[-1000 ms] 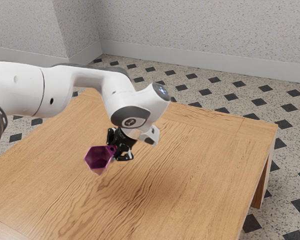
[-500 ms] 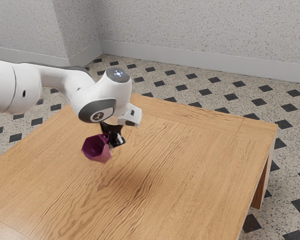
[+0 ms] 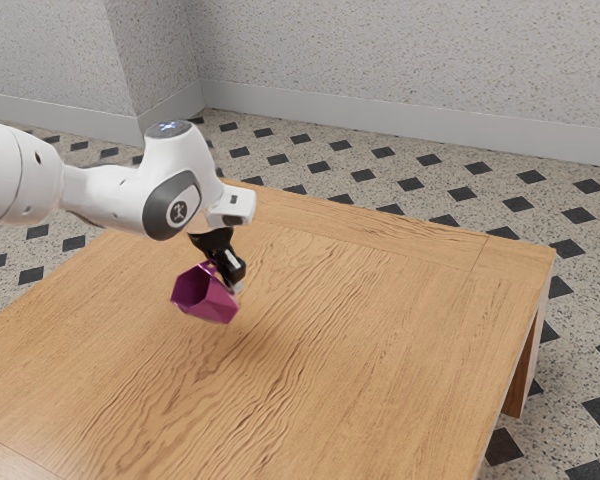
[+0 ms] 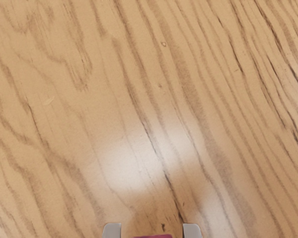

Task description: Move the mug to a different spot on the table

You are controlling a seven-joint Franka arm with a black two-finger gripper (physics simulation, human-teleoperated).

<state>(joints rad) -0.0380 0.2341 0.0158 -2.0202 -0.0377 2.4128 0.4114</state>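
Note:
A purple faceted mug (image 3: 205, 294) hangs tilted just above the wooden table (image 3: 380, 330), toward the exterior view's left of the tabletop. My black gripper (image 3: 227, 275) comes down from the white arm and is shut on the mug's upper right side. In the wrist view a sliver of the mug (image 4: 152, 236) shows between two grey fingertips (image 4: 112, 230), with wood grain of the table (image 4: 139, 99) beyond them.
The tabletop stretches wide toward the exterior view's right and front, with its far right edge (image 3: 540, 300) dropping to a checkered floor. Grey walls stand behind the table.
My arm has swung back toward the exterior view's left and my wrist has turned. The mug stayed in my grip near the same spot, now tilted differently.

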